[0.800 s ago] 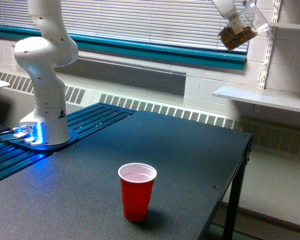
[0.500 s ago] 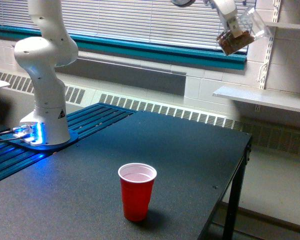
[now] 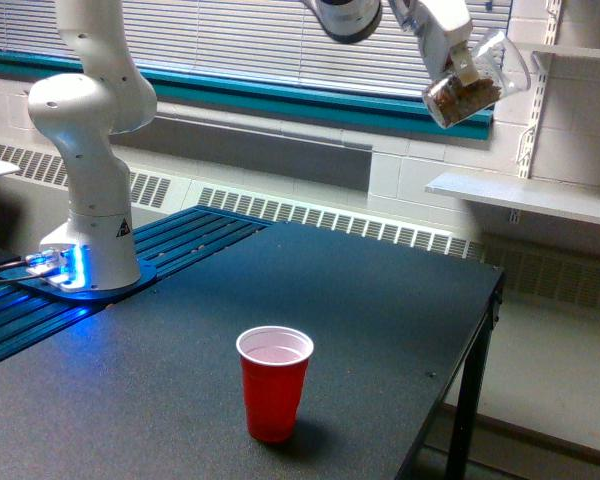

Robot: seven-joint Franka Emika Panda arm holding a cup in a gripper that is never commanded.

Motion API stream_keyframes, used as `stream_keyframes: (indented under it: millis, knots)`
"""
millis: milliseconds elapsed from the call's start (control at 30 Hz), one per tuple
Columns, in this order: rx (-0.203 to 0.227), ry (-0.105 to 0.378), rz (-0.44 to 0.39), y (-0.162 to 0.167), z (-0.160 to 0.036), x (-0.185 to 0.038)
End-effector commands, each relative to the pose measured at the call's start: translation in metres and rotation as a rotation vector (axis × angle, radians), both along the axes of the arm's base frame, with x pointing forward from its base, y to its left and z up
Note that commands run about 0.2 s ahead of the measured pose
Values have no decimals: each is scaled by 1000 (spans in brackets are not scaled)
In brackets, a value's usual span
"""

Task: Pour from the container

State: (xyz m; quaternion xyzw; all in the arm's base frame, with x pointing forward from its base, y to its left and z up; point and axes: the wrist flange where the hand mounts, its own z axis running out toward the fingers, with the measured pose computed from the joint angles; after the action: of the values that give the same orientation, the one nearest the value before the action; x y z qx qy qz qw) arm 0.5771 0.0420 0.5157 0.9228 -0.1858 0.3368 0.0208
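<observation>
The container (image 3: 470,82), a clear plastic beaker with brown granular bits in its lower part, hangs tilted high at the exterior view's upper right. My gripper (image 3: 460,62) is shut on it, with the white wrist reaching in from the top edge. Far below, an opaque red cup (image 3: 274,382) with a white inside stands upright on the dark table (image 3: 360,300). The beaker is well above the red cup and off to the exterior view's right of it.
My white arm base (image 3: 88,200) stands at the exterior view's left on blue slats. The table's edge and a black leg (image 3: 470,400) lie at the right. A white wall shelf (image 3: 530,195) sits under the beaker, with window blinds behind.
The beaker has moved slightly left and down in the exterior view, and more of the arm's wrist has come into the frame. The red cup has stayed put.
</observation>
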Motion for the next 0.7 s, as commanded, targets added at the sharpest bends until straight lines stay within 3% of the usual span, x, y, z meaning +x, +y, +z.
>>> stream_keyframes:
  millis: [33,100,200,367,700]
  knots:
    - [14,-65,-111,-46,-3,-6]
    - [5,-69,-113,-48,-12,-8]
    - [35,-60,-128,-55,-25,-12]
    - [47,-44,-155,-69,-45,-22]
    - [40,-11,-204,-114,-76,-51]
